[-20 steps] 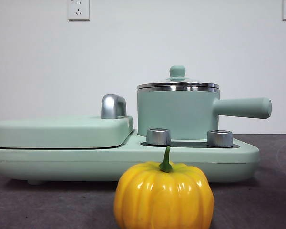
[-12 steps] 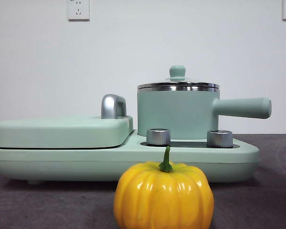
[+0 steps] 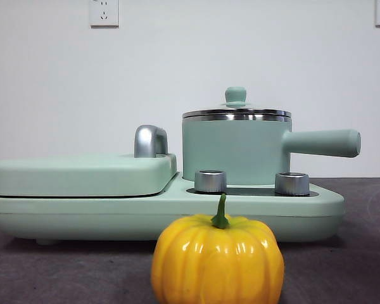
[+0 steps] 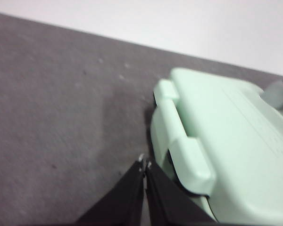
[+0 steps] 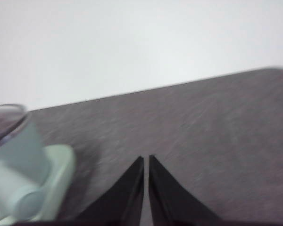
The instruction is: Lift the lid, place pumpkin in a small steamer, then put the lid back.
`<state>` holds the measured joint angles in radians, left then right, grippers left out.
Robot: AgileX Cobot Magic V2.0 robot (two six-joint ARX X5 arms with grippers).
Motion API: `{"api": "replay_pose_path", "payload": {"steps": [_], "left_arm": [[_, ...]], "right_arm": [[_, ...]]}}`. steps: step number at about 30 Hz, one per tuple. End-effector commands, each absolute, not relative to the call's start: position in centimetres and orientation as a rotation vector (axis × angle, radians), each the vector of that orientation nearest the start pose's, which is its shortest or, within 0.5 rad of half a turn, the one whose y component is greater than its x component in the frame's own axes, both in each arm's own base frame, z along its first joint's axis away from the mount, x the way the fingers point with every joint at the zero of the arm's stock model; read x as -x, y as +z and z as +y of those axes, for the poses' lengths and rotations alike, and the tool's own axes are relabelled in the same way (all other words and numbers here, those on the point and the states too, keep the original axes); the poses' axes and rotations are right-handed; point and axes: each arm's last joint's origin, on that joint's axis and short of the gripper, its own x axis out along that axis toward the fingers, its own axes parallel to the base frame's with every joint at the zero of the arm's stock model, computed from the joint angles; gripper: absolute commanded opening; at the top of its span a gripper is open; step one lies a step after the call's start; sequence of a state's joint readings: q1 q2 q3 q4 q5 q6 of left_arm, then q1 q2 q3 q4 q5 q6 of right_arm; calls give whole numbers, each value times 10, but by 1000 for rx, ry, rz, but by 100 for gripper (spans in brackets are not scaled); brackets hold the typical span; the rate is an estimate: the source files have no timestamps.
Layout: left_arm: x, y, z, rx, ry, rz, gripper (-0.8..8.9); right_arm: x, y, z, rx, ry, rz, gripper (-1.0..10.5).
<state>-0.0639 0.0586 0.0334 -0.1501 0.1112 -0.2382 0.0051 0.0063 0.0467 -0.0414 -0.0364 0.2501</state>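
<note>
The yellow-orange ribbed pumpkin (image 3: 218,259) with its green stem stands on the dark table at the very front. Behind it the small steamer (image 3: 235,151), a mint-green pot with a long side handle, sits on the cooker base. The glass lid (image 3: 236,112) with its mint knob rests on the pot. The right wrist view catches the steamer (image 5: 16,160) and the lid's edge (image 5: 4,120) at one side. My left gripper (image 4: 144,162) is shut over bare table beside the griddle end. My right gripper (image 5: 146,158) is shut over bare table, apart from the pot.
A flat mint-green griddle cover (image 3: 82,174) with a steel handle (image 3: 150,141) fills the cooker's left half; the left wrist view shows it (image 4: 226,141). Two steel knobs (image 3: 210,181) (image 3: 292,183) face front. Wall sockets (image 3: 104,12) sit high behind.
</note>
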Motion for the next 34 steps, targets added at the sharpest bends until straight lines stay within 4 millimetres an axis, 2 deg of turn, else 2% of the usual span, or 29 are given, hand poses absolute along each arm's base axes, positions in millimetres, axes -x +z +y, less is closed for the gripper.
{"api": "replay_pose_path", "payload": {"steps": [1, 7, 13, 18, 23, 27, 34], "left_arm": [[-99, 162, -12, 280, -177, 208, 10], [-105, 190, -21, 308, -302, 265, 10], [-119, 228, -33, 306, -414, 371, 10], [-141, 267, -48, 298, -534, 502, 10], [-165, 296, -70, 296, -742, 619, 10], [-178, 312, -88, 275, -867, 664, 10], [-188, 328, -110, 203, -966, 608, 10]], "right_arm": [[-91, 192, 3, -306, 95, 2, 15], [-86, 224, 6, -317, 169, 137, 15], [-87, 261, 9, -330, 269, 275, 15], [-93, 286, 12, -348, 372, 382, 15], [-100, 305, 15, -320, 482, 468, 15], [-103, 317, 15, -284, 490, 518, 15], [-104, 335, 15, -264, 501, 434, 15]]}}
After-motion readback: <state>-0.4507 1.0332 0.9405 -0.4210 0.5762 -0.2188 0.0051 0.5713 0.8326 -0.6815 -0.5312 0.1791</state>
